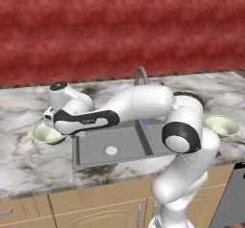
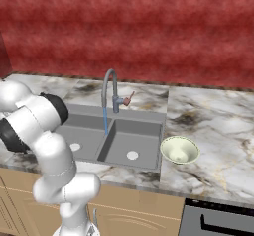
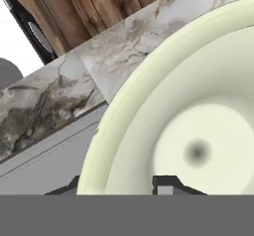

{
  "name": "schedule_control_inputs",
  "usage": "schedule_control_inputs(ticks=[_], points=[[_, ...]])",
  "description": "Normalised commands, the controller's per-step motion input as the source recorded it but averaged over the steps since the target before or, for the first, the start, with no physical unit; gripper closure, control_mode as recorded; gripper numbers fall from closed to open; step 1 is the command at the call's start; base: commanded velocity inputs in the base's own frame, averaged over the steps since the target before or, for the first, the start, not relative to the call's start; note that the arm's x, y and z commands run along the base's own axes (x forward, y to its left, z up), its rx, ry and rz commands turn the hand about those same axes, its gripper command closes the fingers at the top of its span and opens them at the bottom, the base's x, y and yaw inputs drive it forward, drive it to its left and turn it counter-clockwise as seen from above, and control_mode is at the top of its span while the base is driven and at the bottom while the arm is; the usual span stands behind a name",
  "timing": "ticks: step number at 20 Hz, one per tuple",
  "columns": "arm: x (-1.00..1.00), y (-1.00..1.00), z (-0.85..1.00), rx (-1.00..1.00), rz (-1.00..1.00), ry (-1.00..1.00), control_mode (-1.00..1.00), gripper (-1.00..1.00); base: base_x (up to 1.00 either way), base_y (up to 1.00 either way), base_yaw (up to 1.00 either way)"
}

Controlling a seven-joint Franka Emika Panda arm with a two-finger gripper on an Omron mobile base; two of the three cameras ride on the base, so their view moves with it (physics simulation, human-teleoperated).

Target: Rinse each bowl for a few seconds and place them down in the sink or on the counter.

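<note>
White arm (image 1: 139, 105) reaches left, jaws straddling left bowl (image 1: 48, 133) rim

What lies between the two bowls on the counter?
The sink lies between them. In the left base view, one bowl sits on the counter left of the sink, the other bowl right of it; the arm reaches across.

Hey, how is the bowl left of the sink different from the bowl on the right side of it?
The left bowl sits on the counter with the gripper right at it, one finger tip inside its rim in the hand view. The right bowl stands alone, nothing near it. The left bowl is partly hidden behind the arm; the right bowl is in full view. Both are shallow, pale cream-green, upright, on the counter beside the sink.
</note>
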Motion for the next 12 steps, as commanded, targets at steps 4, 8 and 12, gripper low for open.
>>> schedule_control_inputs(ticks=[4,8,12], points=[[-0.26,-0.66,0.35,0.00,-0.09,0.00,-1.00,1.00,0.00,0.00,0.00],[-0.24,-0.53,0.31,0.00,-0.15,0.00,-1.00,1.00,0.00,0.00,0.00],[-0.21,-0.47,0.26,0.00,-0.20,0.00,-1.00,1.00,0.00,0.00,0.00]])
